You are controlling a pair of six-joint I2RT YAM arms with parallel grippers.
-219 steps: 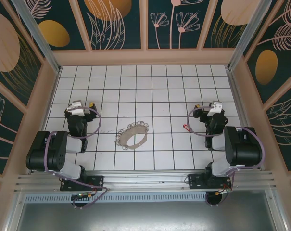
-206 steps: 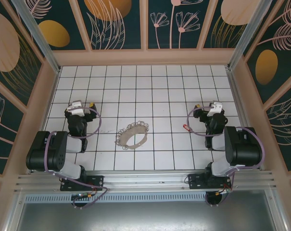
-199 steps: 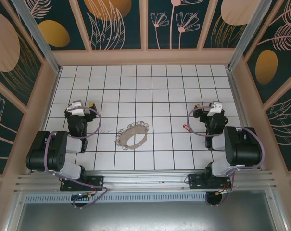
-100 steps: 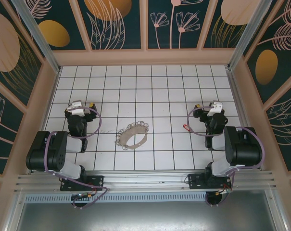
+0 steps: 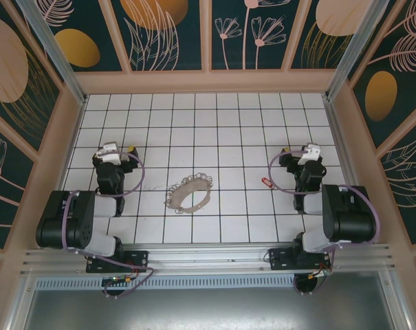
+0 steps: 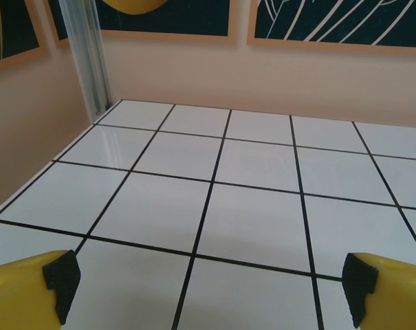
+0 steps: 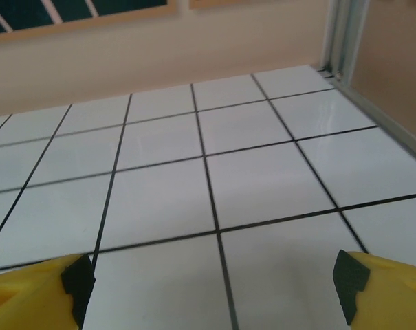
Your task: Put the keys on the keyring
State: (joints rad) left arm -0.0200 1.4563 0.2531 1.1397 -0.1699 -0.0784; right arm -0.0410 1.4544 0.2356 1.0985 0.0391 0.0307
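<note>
A pale lace-like loop (image 5: 188, 192) with a frilly edge lies flat on the tiled table, midway between the arms. A small red piece (image 5: 266, 182) lies just left of the right arm. My left gripper (image 5: 111, 154) sits folded back over its arm at the left, well apart from the loop. In the left wrist view the left gripper (image 6: 208, 285) is open, yellow fingertips (image 6: 56, 282) wide apart over bare tile. My right gripper (image 5: 307, 154) is folded back likewise. Seen from its wrist, the right gripper (image 7: 211, 278) is open with nothing between its fingers.
White tiles with black grid lines cover the table (image 5: 208, 124). Tan walls (image 5: 208, 81) with metal corner posts enclose it on three sides. Purple cables loop beside each wrist.
The right gripper has shifted slightly to the right, and the left arm has settled a little. The loop and the red piece have not moved.
</note>
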